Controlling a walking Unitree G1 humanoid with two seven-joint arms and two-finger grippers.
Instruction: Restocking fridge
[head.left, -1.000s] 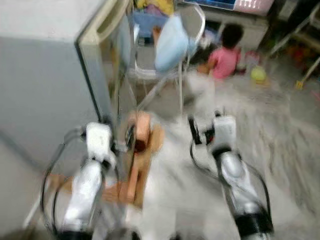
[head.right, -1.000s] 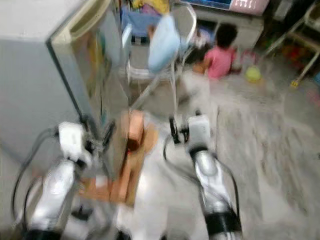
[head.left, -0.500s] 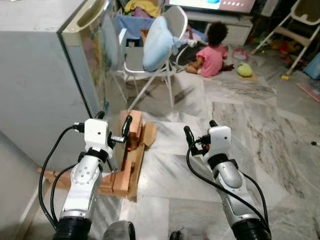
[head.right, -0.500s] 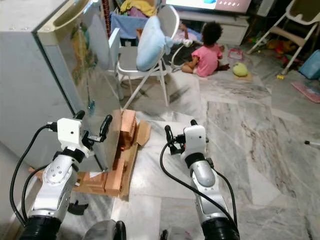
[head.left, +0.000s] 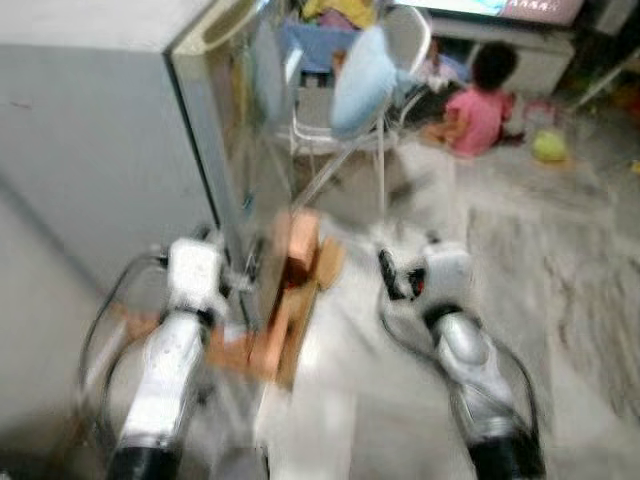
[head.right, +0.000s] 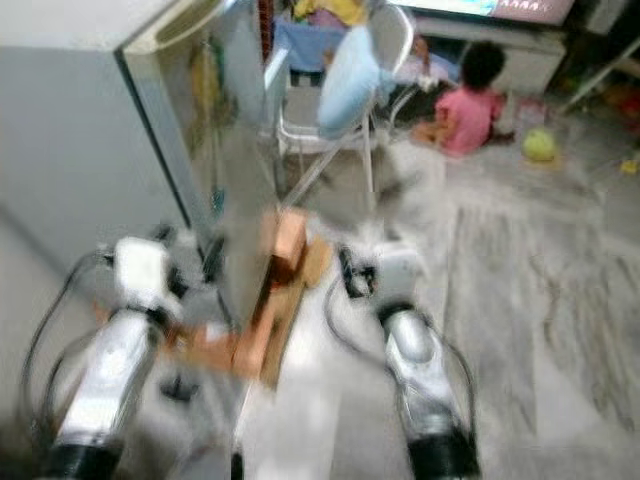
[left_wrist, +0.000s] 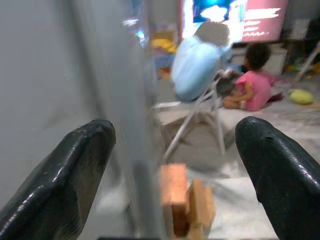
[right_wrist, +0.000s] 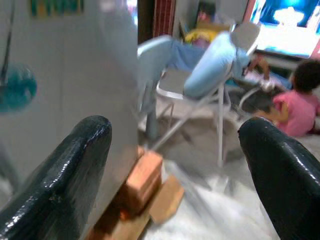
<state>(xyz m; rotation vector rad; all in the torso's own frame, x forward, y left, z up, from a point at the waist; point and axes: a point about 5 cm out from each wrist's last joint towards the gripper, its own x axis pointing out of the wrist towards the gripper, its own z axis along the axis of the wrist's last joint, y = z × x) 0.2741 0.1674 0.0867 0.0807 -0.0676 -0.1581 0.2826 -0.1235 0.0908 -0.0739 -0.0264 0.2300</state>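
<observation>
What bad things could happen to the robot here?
It might trip: wooden blocks lie on the floor by the fridge, just ahead of its left gripper. A person sits on the floor farther ahead, near a folding chair, so walking on blindly could bump them.

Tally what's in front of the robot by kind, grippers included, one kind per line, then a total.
Fridge: 1
Folding chair: 1
Light blue pillow on the chair: 1
Stack of wooden blocks beside the fridge: 1
Person in pink sitting on the floor: 1
Yellow-green ball: 1
Grippers, left and right, jaws open: 2
Total: 8
</observation>
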